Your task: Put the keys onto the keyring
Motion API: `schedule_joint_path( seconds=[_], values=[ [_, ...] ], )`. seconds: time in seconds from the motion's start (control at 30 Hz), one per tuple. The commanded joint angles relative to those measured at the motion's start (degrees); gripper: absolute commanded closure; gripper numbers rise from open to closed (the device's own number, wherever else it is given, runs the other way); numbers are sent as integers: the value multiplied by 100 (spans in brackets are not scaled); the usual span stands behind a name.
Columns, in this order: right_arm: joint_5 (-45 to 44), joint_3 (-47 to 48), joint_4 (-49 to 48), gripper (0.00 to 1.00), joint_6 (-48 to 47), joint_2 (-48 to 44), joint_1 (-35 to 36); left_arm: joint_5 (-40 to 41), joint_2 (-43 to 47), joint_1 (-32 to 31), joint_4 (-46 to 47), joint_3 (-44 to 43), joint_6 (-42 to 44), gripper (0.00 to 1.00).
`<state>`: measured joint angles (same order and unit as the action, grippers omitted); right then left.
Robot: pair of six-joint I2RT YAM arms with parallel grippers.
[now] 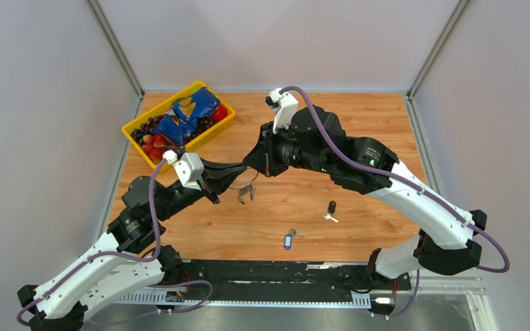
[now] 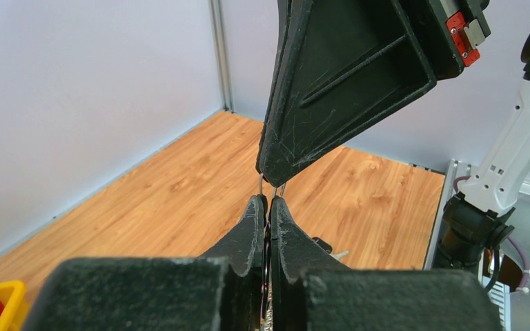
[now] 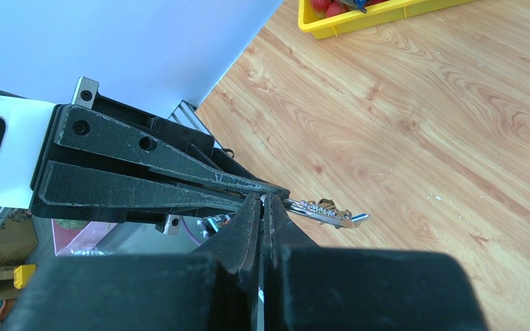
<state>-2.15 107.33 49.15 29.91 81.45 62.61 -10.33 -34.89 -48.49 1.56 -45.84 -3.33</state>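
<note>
A yellow bin (image 1: 214, 129) sits on the far left corner of the wooden bench (image 1: 248, 231). It is full. A crinkly blue bag (image 1: 190, 114) lies on top, in the middle. Red strawberries (image 1: 153, 143) are piled at the near end, and small dark grapes (image 1: 141, 131) lie just beside them. One more red thing (image 1: 219, 112) peeks out at the other end (too small to tell what it is). The bench is light brown with wavy wood lines. Plain grey walls (image 1: 41, 103) stand on three sides, with a thin metal post (image 1: 114, 45) in each back corner.
</note>
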Motion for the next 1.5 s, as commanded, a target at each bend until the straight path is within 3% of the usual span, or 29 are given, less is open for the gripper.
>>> schedule_joint_path(
  seconds=[0.0, 0.23, 0.57, 0.63, 0.73, 0.8, 1.47],
  values=[
    [-340, 512, -357, 100, -56, -468, -36, 417, 61, 65, -585, -39, 22, 94],
    [-285, 493, -365, 100, -42, -444, -29, 394, 58, 64, -548, -45, 8, 84],
    [-269, 473, -378, 100, -55, -454, -23, 403, 58, 65, -557, -47, 17, 83],
    [-269, 467, -380, 100, -55, -452, -22, 408, 48, 61, -551, -41, 17, 84],
    [-269, 447, -387, 100, -47, -462, -28, 352, 21, 66, -555, -58, 32, 96],
    [-253, 423, -399, 100, -47, -471, -25, 290, 1, 64, -535, -66, 30, 99],
    [-233, 329, -412, 100, -40, -576, -27, 465, 69, 66, -535, -65, 8, 100]
  ],
)
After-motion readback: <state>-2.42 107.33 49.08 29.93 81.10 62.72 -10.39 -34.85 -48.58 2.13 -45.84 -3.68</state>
